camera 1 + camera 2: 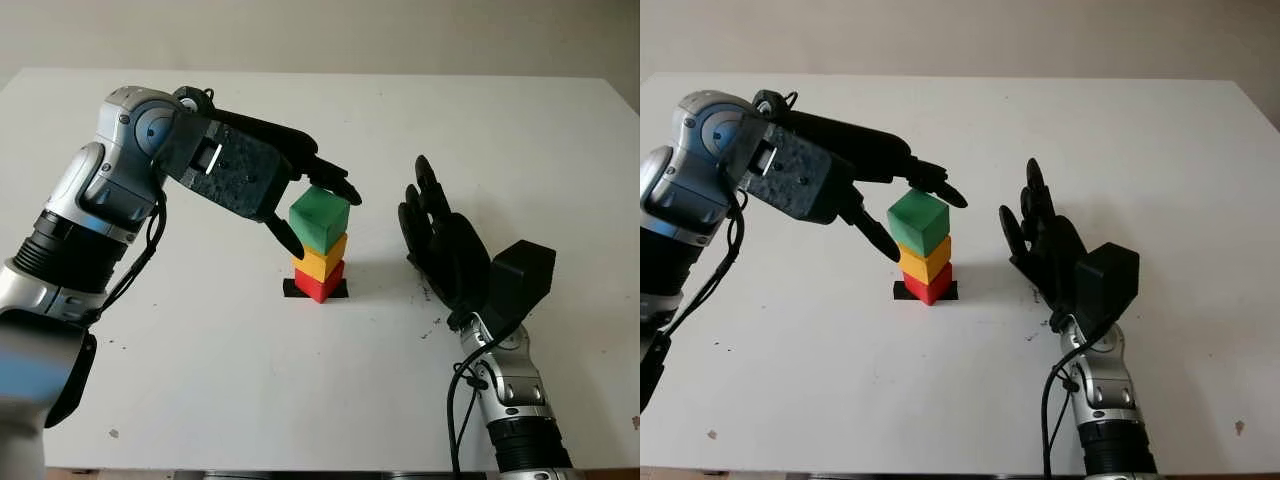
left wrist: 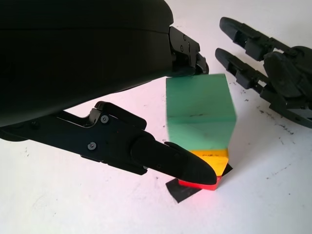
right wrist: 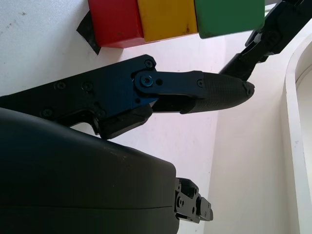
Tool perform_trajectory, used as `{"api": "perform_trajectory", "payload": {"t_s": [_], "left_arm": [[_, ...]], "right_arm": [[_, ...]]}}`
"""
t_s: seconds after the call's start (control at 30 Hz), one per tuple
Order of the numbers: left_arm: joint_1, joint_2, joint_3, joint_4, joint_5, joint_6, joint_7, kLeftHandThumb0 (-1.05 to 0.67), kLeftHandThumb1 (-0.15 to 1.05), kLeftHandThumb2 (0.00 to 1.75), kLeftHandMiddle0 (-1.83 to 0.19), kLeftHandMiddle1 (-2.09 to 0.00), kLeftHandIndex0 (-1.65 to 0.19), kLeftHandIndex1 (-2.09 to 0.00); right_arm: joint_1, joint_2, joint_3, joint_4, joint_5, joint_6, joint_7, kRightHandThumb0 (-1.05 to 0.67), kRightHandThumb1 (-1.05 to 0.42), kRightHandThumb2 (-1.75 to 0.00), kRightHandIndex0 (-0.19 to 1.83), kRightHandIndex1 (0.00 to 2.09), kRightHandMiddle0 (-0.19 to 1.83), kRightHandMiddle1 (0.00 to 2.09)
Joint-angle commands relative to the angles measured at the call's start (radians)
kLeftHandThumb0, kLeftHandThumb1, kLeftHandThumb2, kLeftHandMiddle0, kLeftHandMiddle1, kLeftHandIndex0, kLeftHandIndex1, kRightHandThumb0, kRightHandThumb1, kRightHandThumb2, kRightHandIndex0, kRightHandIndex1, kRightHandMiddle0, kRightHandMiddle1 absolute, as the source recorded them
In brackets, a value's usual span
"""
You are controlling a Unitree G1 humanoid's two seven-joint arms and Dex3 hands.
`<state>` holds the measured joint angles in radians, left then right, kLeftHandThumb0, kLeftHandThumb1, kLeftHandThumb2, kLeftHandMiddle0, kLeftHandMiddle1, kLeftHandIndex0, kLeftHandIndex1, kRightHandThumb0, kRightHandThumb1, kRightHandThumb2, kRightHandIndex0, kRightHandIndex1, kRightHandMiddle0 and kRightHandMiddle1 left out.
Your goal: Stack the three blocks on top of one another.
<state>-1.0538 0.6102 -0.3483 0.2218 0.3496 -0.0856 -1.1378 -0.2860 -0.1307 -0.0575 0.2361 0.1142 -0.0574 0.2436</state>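
Landmark: the black tape mark [image 1: 338, 291] near the middle of the white table [image 1: 560, 140].

Hidden or cut off: the red block [image 1: 319, 281] covers most of the tape mark. In the left wrist view one finger [image 2: 170, 161] crosses in front of the stack and hides most of the red block and part of the yellow block [image 2: 212, 158]. The contact between the left hand's fingertips and the green block's far face cannot be made out.

Stack: the red block sits on the tape mark, the yellow block [image 1: 321, 258] on the red one, the green block [image 1: 319, 219] on top. The long axis of the stack is upright. The green block is turned slightly against the two blocks beneath it.

Left hand [image 1: 310, 205]: at the top of the stack, fingers uncurled on either side of the green block, one finger above and behind it, one lower on the near-left side; a closed grasp is not evident.

Right hand [image 1: 440, 240]: to the right of the tape mark, apart from the stack, open and holding nothing, palm turned toward the blocks.
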Motion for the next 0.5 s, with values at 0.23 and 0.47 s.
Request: {"api": "perform_trajectory", "payload": {"t_s": [0.23,0.47], "left_arm": [[0.007,0.045,0.09,-0.059,-0.105,0.128,-0.016,-0.77,0.9,0.04,0.19,0.0,0.16,0.0],[0.21,0.014,0.365,-0.162,-0.251,0.215,0.306,-0.95,1.04,0.5,0.19,0.0,0.19,0.0]], "right_arm": [[-0.009,-0.008,-0.016,0.019,0.01,-0.026,0.014,-0.8,-1.05,-0.43,-0.19,0.0,-0.16,0.05],[-0.021,-0.013,-0.027,0.042,0.017,-0.031,0.026,-0.81,-1.05,-0.44,-0.19,0.0,-0.16,0.06]]}}
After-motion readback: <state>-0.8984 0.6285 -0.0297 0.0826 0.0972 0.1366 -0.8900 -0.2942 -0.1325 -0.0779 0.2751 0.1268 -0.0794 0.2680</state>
